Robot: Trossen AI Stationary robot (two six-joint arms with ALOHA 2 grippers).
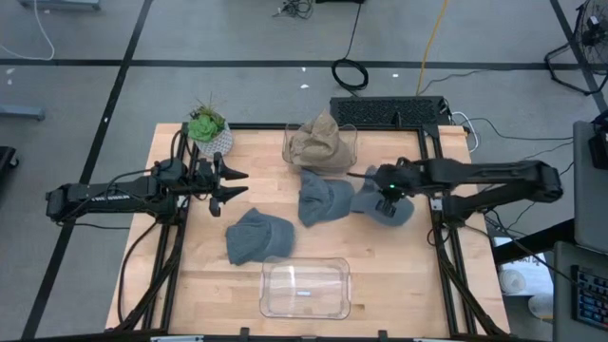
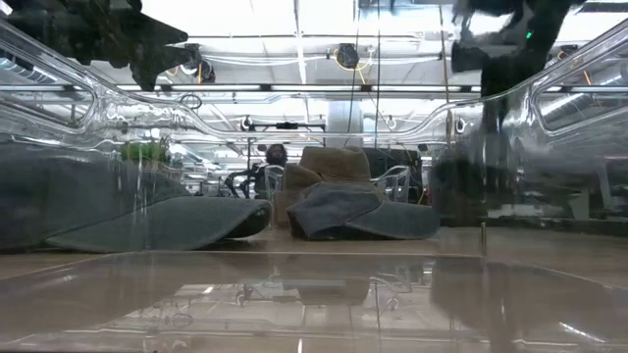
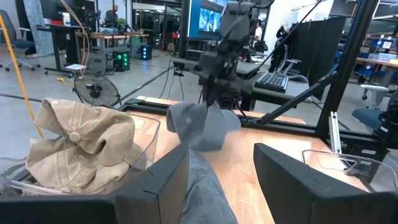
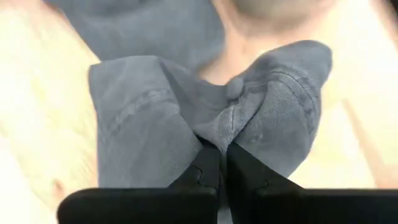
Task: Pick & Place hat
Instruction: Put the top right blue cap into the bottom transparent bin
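Note:
Three grey hats show in the high view. One grey hat [image 1: 258,236] lies flat on the table near the left arm, and a second grey hat [image 1: 321,199] lies at the table's middle. My right gripper [image 1: 388,193] is shut on the third grey hat [image 1: 391,207], right of the middle. My left gripper [image 1: 237,185] hovers open over the table's left part, pointing right, and touches nothing. Tan hats [image 1: 321,142] are piled in a clear bin at the far edge. My right gripper [image 4: 222,149] pinches a raised fold of the grey hat's crown [image 4: 231,127] between its two fingers, close to the top button [image 4: 235,89]. The fingers come from above, pointing down. In the left wrist view the hat [image 3: 200,127] lies bunched below the fingers, on the table.
An empty clear container [image 1: 306,287] stands at the near edge, right in front of the low camera. A potted plant [image 1: 209,128] sits at the far left corner. The clear bin [image 3: 149,134] of tan hats stands far of the middle hat. Bare wood [image 1: 399,275] lies near right.

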